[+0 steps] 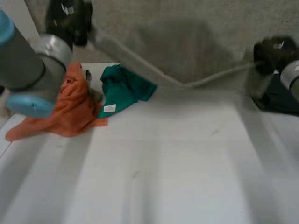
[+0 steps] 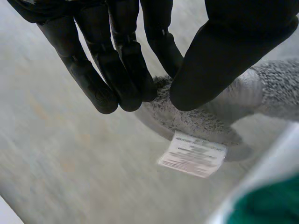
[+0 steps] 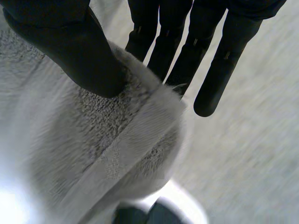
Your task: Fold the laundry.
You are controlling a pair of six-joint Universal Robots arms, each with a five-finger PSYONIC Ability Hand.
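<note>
a grey towel [image 1: 140, 63] hangs in the air over the far side of the white desk [image 1: 187, 163], strung between the two arms, with its hemmed edge sagging in the middle. the left robot hand [image 1: 70, 18] holds one end: in the left wrist view its fingers [image 2: 117, 70] and thumb pinch a corner of the knobbly grey cloth [image 2: 187, 121]. just below the thumb a small white care label [image 2: 192, 155] hangs from that corner. it carries lines of dark print, too blurred to read.

the right robot hand [image 1: 271, 51] holds the other end. in the right wrist view its thumb [image 3: 84, 51] presses the towel [image 3: 117, 154] against the straight fingers, beside a smooth woven hem band that runs across the terry pile.

on the desk near the left arm lie an orange cloth [image 1: 70, 109] and, touching it, a crumpled teal cloth [image 1: 124, 86]. the teal cloth has a white label [image 1: 109, 108] whose text cannot be made out.
</note>
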